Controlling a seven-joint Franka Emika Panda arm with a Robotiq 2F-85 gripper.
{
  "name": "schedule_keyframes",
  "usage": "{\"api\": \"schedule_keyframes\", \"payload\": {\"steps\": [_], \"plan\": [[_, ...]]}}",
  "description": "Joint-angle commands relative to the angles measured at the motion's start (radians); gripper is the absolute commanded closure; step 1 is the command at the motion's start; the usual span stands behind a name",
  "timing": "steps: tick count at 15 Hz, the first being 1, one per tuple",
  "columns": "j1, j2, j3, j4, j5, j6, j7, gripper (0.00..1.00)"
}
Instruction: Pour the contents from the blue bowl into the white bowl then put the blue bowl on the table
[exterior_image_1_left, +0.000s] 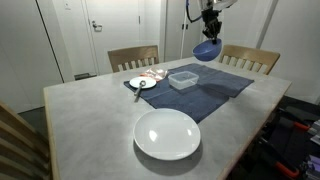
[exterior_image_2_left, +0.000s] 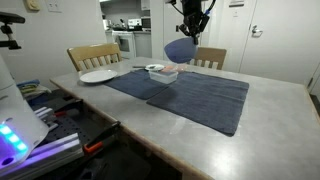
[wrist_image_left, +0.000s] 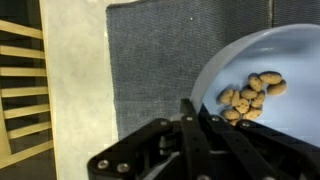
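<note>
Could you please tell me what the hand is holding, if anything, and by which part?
The hand holds the blue bowl by its rim, tilted in the air.

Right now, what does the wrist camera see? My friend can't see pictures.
The gripper holds the blue bowl by its rim, with small brown nut-like pieces heaped inside. Below lie a dark blue cloth mat, the pale table and a wooden chair at the left.

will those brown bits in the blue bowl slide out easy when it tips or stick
Probably easily: the brown bits look small, rounded and loose, bunched in the tilted blue bowl. Its inside looks smooth, so sticking seems unlikely. They may roll on landing.
</note>
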Motion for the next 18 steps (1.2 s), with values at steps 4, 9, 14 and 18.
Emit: {"api": "schedule_keyframes", "payload": {"steps": [4, 9, 14, 18], "plan": [[0.065, 0.032, 0.036, 0.025, -0.09, -0.069, 0.081, 0.99], [0.112, 0.073, 0.049, 0.029, -0.125, -0.072, 0.16, 0.99], [0.153, 0.105, 0.047, 0.058, -0.181, -0.092, 0.216, 0.99], [0.173, 0.13, 0.044, 0.091, -0.233, -0.11, 0.238, 0.99]]}}
